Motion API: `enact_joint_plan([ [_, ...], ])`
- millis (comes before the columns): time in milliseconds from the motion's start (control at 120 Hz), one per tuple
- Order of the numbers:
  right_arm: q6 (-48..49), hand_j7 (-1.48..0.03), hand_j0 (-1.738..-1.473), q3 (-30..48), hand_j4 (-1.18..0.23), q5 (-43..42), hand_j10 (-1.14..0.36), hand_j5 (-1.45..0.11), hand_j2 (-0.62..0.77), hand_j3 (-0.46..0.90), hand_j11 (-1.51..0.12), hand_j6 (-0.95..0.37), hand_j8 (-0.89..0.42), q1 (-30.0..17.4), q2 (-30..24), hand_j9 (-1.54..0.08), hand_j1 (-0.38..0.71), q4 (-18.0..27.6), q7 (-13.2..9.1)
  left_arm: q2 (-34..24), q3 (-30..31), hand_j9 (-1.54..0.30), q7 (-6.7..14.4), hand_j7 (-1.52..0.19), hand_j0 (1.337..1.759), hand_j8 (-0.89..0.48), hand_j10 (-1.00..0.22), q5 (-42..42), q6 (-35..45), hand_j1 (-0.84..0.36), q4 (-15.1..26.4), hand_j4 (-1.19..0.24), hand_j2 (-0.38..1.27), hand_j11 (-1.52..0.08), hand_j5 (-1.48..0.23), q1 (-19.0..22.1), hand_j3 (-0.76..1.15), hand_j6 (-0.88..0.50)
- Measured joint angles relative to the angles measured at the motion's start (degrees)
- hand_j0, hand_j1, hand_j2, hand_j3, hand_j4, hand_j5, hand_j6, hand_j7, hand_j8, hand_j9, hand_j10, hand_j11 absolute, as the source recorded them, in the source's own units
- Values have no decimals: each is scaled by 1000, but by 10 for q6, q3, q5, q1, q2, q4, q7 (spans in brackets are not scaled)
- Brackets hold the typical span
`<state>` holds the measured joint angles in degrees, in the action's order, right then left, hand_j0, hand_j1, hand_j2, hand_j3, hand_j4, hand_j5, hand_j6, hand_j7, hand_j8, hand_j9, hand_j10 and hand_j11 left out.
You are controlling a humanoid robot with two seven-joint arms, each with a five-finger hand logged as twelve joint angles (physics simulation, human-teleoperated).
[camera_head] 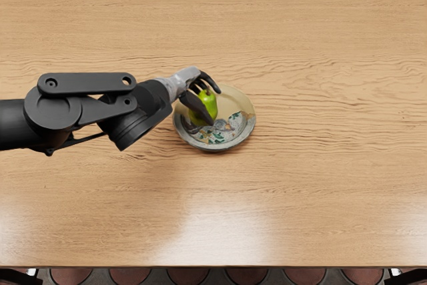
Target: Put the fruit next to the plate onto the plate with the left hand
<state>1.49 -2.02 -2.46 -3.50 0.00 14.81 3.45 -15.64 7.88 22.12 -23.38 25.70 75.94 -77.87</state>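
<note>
Your left hand [194, 91] sits over the left part of the plate [247, 109], fingers [199, 104] curled around the green fruit [209, 104] and gripping it from above and from the side. You can see dark fingertips on both sides of the fruit, with one finger arched over its top. The arm [80, 108] comes in from the left edge, bulky dark links lying low across the table [300, 185], and the pale wrist angles up and to the right toward the plate. The fruit stands roughly upright inside the plate's rim, over its patterned inner face. You cannot tell from this view whether it rests on the plate or hangs just above it.
</note>
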Motion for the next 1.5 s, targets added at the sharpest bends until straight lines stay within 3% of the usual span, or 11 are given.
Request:
enact_joint_plan([
  [217, 0, -26, -1658, 0, -20, 0, -20, -26, -4, 0, -26, -20, -20, 0, 0, -26, -324, 0, 0, 0, 3, -709, -1, -708, 1658, -440, -469, 0, 0, -292, 0, -543, 497, -701, -706, 2, 0, -535],
  [417, 0, -26, -1658, 0, -20, 0, -20, -26, -4, 0, -26, -20, -20, 0, 0, -26, -324, 0, 0, -1, 4, -399, -5, -398, 1658, -268, -278, -1, 0, -14, 0, -306, 208, -396, -398, 4, 0, -303],
  [675, 0, -26, -1658, 0, -20, 0, -20, -26, -4, 0, -26, -20, -20, 0, 0, -26, -325, 0, 0, -10, -11, -128, -6, -128, 1658, -88, -91, -1, 0, 233, 1, -98, 62, -127, -128, -1, 0, -98],
  [883, 0, -26, -1658, 0, -20, 0, -20, -26, -4, 0, -26, -20, -20, 0, 0, -26, -324, 0, 0, -71, -72, -54, -6, -54, 1658, -38, -39, 12, 0, 300, 3, -42, 24, -54, -54, 3, 0, -42],
  [958, 0, -26, -1658, 0, -20, 0, -20, -26, -4, 0, -26, -20, -20, 0, 0, -26, -325, 0, 0, -107, -90, -41, -6, -41, 1658, -29, -30, 26, -4, 312, 21, -32, 17, -40, -41, 4, 0, -32],
  [1233, 0, -26, -1658, 0, -20, 0, -20, -26, -4, 0, -26, -20, -20, 0, 0, -26, -324, 0, 0, -252, -230, -19, -6, -19, 1658, -14, -14, 62, -162, 332, 73, -14, 6, -19, -19, 120, 0, -15],
  [1408, 0, -26, -1658, 0, -20, 0, -20, -26, -4, 0, -26, -20, -20, 0, 0, -26, -324, 0, 0, -302, -323, -14, -6, -14, 1658, -11, -11, 111, -268, 336, 95, -11, 4, -14, -14, 196, 0, -11],
  [1500, 0, -26, -1658, 0, -20, 0, -20, -26, -4, 0, -26, -20, -20, 0, 0, -26, -324, 0, 0, -330, -354, -13, -6, -13, 1658, -10, -10, 126, -349, 338, 98, -10, 3, -13, -13, 205, 0, -10],
])
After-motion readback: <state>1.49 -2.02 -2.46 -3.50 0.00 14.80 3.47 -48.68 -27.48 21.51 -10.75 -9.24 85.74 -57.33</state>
